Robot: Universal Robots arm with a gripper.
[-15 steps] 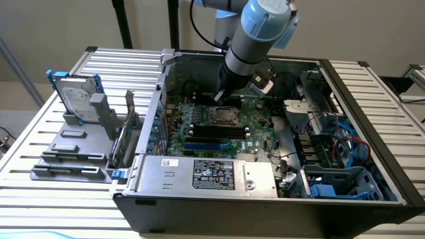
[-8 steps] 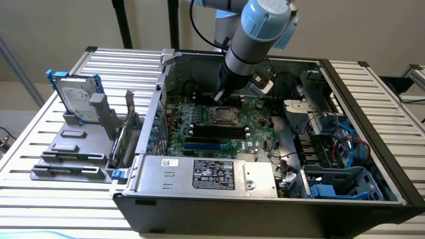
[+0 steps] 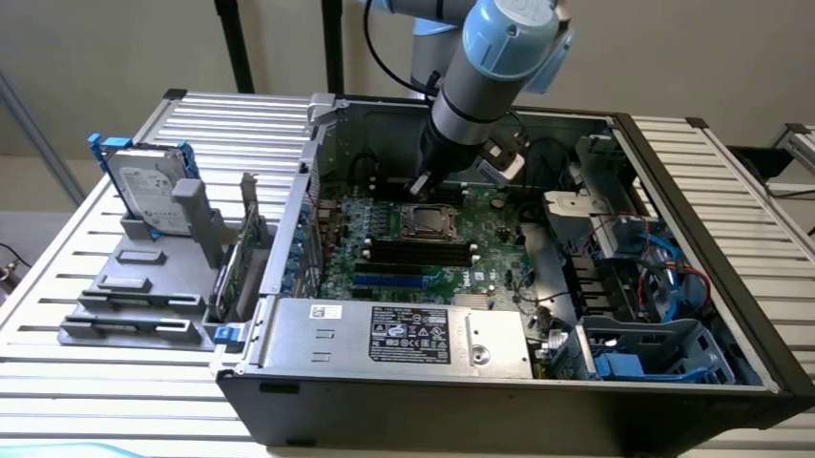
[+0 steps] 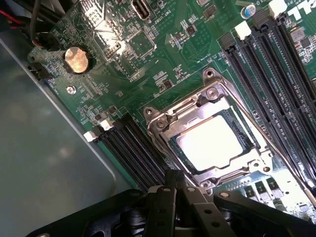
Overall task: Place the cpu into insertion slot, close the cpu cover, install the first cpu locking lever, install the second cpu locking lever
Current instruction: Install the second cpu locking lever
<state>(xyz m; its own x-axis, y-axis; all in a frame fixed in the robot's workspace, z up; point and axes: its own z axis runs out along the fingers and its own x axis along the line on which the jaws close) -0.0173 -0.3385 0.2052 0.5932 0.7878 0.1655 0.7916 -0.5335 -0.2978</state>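
"DELL" legible on the green board, seemingly.

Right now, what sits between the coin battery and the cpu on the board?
In the wrist view, bare green board with small chips lies between the battery and the cpu, then the cover's silver frame around the chip.

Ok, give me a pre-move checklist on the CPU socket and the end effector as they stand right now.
1. cpu seated in the insertion slot, pale face up: ok.
2. cpu cover down flat around the chip, chip showing through its window: ok.
3. Locking levers latched: cannot tell; a thin metal rod runs along one side of the socket, but its hooked end is not clear.
4. end effector shut and holding nothing: ok.
5. end effector position: ok; it sits just beside the socket edge, above the green board.
6. Memory slots beside the socket free of loose parts: ok.
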